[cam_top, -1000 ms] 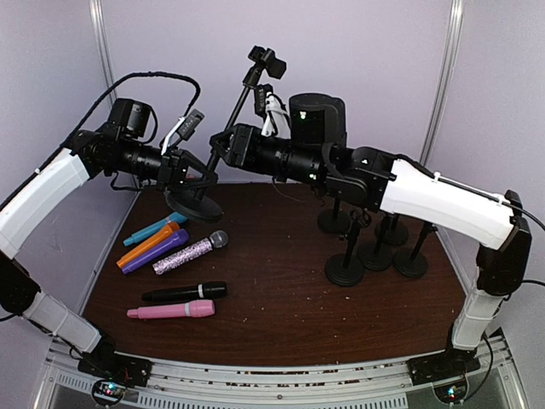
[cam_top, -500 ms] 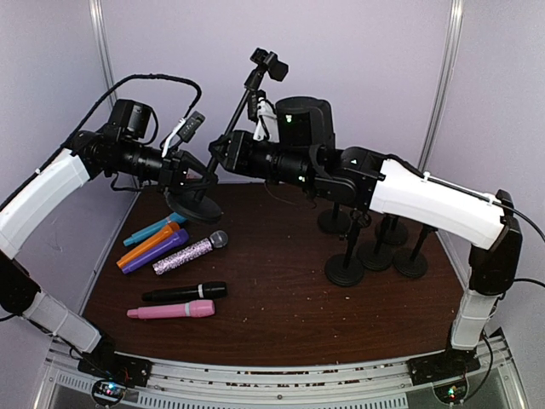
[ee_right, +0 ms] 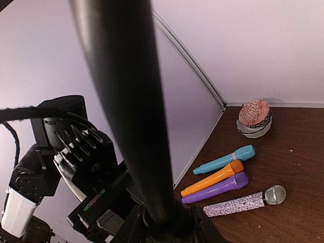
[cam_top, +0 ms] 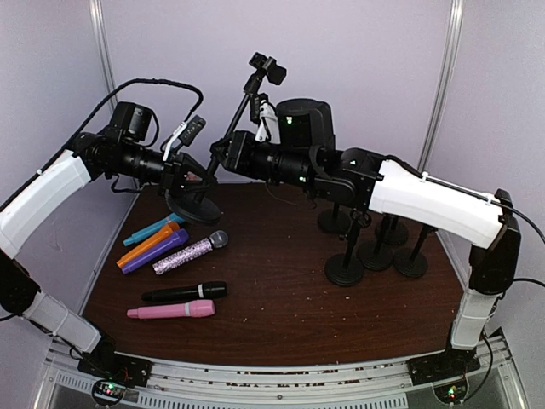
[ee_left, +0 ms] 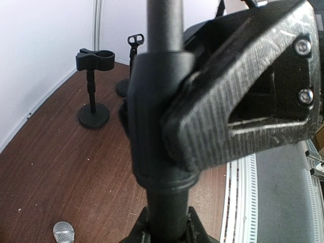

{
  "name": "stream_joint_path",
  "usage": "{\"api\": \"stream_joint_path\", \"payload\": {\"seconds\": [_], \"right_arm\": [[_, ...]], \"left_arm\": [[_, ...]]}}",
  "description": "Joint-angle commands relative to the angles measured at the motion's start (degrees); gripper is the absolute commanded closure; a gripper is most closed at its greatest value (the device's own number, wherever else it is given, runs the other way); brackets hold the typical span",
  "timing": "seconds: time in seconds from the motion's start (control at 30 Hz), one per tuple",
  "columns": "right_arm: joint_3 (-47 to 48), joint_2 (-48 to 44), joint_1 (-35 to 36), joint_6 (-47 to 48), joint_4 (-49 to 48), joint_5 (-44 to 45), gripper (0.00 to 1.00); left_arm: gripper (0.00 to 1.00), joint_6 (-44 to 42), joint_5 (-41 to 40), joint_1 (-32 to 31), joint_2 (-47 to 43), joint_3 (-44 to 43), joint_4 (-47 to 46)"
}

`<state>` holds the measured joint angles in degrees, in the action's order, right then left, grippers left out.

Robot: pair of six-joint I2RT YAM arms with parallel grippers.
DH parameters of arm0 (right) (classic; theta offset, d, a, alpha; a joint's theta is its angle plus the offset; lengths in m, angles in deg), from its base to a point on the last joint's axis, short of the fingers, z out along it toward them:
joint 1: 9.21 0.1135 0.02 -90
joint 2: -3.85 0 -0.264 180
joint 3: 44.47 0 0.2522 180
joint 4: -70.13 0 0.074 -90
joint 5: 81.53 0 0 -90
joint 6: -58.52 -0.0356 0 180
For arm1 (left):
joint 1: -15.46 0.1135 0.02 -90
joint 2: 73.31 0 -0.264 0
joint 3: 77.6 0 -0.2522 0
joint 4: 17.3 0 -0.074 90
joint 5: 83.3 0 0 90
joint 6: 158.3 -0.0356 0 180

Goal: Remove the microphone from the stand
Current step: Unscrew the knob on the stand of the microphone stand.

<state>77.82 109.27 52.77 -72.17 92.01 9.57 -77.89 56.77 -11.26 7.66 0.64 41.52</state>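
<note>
L pincer (cam_top: 198, 175) tight on stand (cam_top: 239, 106)

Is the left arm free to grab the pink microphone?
Probably not yet: its jaws are shut on the raised stand. Otherwise nothing seems to block the pink microphone.

We see robot lab cell: plain lilac walls (cam_top: 358, 51) box in brown table (cam_top: 281, 315); metal posts (cam_top: 104, 51) at corners; arms (cam_top: 426, 200) bolted to slotted rail (cam_top: 281, 383) along near edge.

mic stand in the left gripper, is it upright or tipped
Tipped. In the top view the mic stand slants up to the right from the left gripper, and its round base is tilted, not flat.
</note>
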Motion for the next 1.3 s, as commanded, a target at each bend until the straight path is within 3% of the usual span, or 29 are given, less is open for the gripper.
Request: {"api": "stream_joint_path", "payload": {"seconds": [0.0,0.37,0.6,0.83,1.1,1.27], "right_arm": [[0.0,-0.6,-0.2,-1.4,-3.9,-0.3,0.74],[-1.2,-0.9,-0.4,1.0,-7.8,-0.9,1.0],[-9.2,-6.1,-1.3,3.4,-23.8,-18.5,1.0],[-14.5,-8.5,-1.8,1.6,-36.9,-31.1,1.0],[-18.8,-8.0,-2.6,-7.3,-56.3,-42.9,1.0],[-17.2,-4.9,-3.3,-17.1,-69.8,-50.8,1.0]], "left_arm": [[1.0,-1.5,0.9,-0.3,-1.9,-0.2,-1.8],[1.0,2.6,8.6,-1.0,-1.9,-0.8,-1.8],[1.0,9.1,25.3,-1.2,-1.2,-0.9,-3.4],[1.0,12.3,32.3,-1.9,-0.9,0.0,-4.5],[1.0,13.4,39.6,-2.1,-1.3,0.0,-4.0],[1.0,6.8,44.0,-2.8,-0.4,-2.5,4.0]]}}
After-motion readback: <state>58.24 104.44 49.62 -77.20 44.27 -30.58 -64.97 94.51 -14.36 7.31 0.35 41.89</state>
